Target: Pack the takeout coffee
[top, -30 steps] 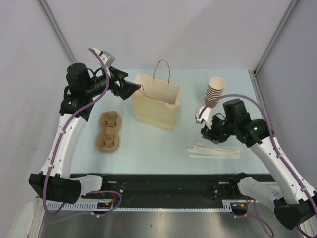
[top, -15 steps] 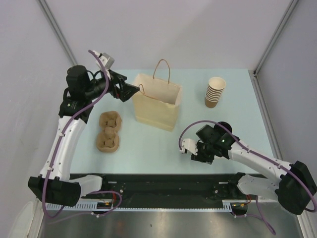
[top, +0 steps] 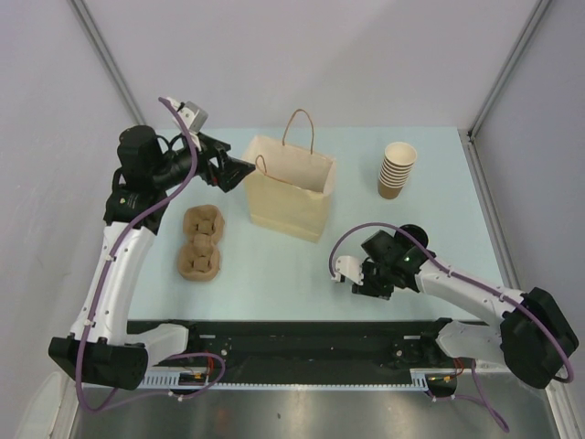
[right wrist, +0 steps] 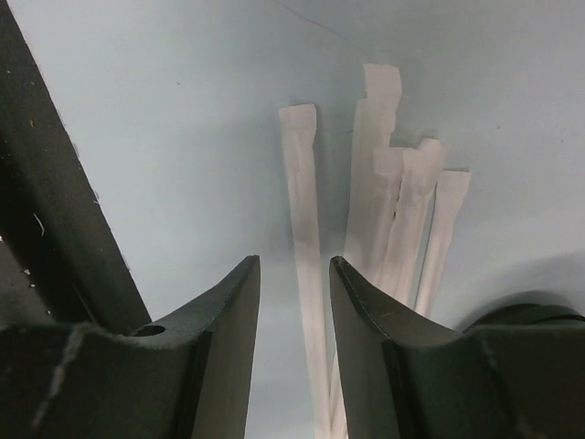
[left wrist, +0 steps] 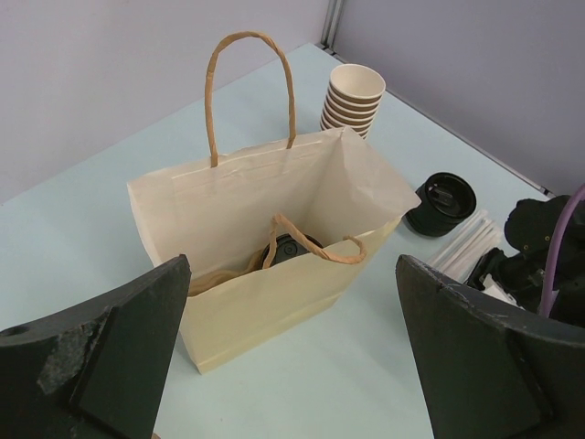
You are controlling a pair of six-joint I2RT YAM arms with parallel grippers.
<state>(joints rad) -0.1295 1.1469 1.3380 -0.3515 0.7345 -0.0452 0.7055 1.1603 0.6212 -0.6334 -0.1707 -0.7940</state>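
Observation:
The takeout coffee [left wrist: 291,249] stands inside the cream paper bag [top: 291,187]; only its black lid shows past the bag's near handle. My left gripper [top: 239,167] hovers at the bag's upper left edge, wide open and empty, and in its wrist view the bag [left wrist: 274,229] sits between the two fingers [left wrist: 101,366]. My right gripper [top: 366,283] is low over the table near the front edge, pointing down at white wrapped straws [right wrist: 393,210]. Its jaws are open with a narrow gap, and one straw [right wrist: 306,229] runs between them without being pinched.
A stack of lidless tan cups [top: 396,169] stands at the back right. A brown pulp cup carrier [top: 201,242] lies left of the bag. A short stack of black lids [left wrist: 441,203] sits beside the straws [left wrist: 466,245]. The arms' black base rail [top: 302,343] runs along the near edge.
The right arm swung from beside the cup stack down and forward onto the straws, covering them in the top view. The left arm shifted only slightly.

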